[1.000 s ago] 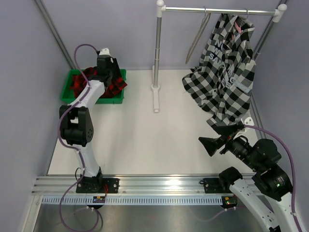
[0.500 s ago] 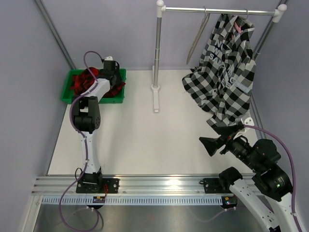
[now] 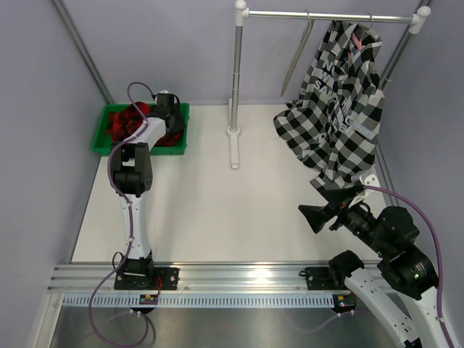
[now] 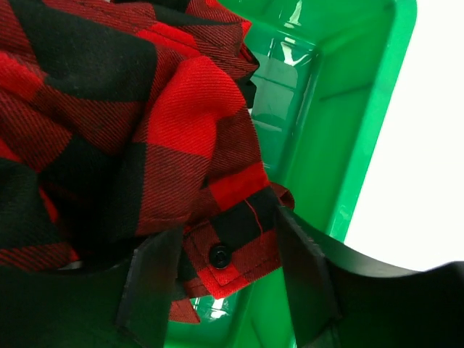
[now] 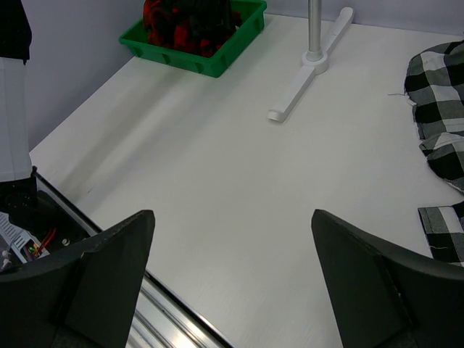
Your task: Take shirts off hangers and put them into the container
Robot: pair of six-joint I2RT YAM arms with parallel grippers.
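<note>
Since a moment earlier the left arm had lowered its claw into the green container, while the right arm had not budged. Nearest me, well to the near right of the rack post (image 3: 236, 72), the right claw (image 5: 232, 214) hovered over the counter (image 3: 217, 210) with its fingers spread wide and nothing between them. Farther back, left of the post, the left claw (image 4: 226, 225) hung low inside the container (image 4: 362, 109). Its fingers stood apart, with a buttoned cuff of the red-and-black shirt (image 4: 109, 109) lying slack between them, not pinched as far as I could see. That shirt lay bunched in the container, off its hanger. Farthest off, right of the post, a bare hanger (image 3: 296, 61) dangled from the rail (image 3: 326, 14). Beyond it the black-and-white shirt (image 3: 337, 109) hung on its own hanger (image 3: 370, 20), its tail trailing down onto the counter. By my reckoning the job stood half done: one shirt binned, the other yet to be pulled free and carried across to the container.
</note>
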